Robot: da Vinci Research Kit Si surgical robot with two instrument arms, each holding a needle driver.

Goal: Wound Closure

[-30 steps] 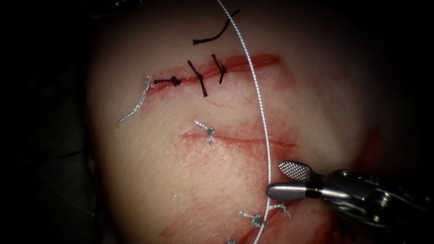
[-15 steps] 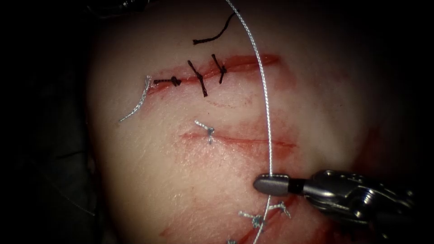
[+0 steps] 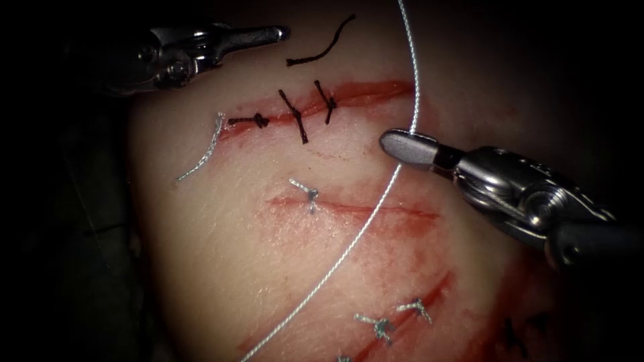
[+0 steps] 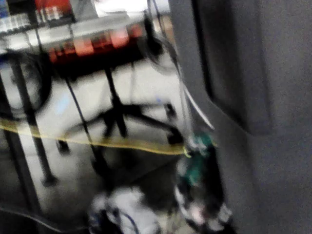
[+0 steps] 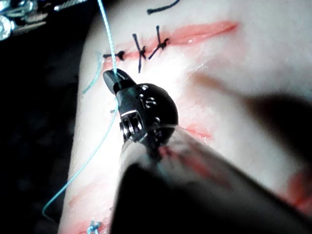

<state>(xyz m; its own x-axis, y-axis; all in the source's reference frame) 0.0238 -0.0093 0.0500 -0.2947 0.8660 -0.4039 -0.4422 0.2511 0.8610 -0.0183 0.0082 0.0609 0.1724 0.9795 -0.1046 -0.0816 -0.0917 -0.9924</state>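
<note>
The right tool [image 3: 408, 146] has its jaws clamped on the thread [image 3: 349, 245], which trails toward 7 o'clock across the tissue [image 3: 221, 248]. The left tool [image 3: 265, 32], at 11, looks closed and empty. The thread seems limp and slippery; better gripped near its end.

tissue [image 3: 221, 268], thread [image 3: 349, 245] lying across it

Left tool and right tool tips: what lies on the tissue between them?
In the endoscope view, between the left tool and the right tool, shut on the thread, lie a loose dark thread piece and two dark stitches across the upper cut.
</note>
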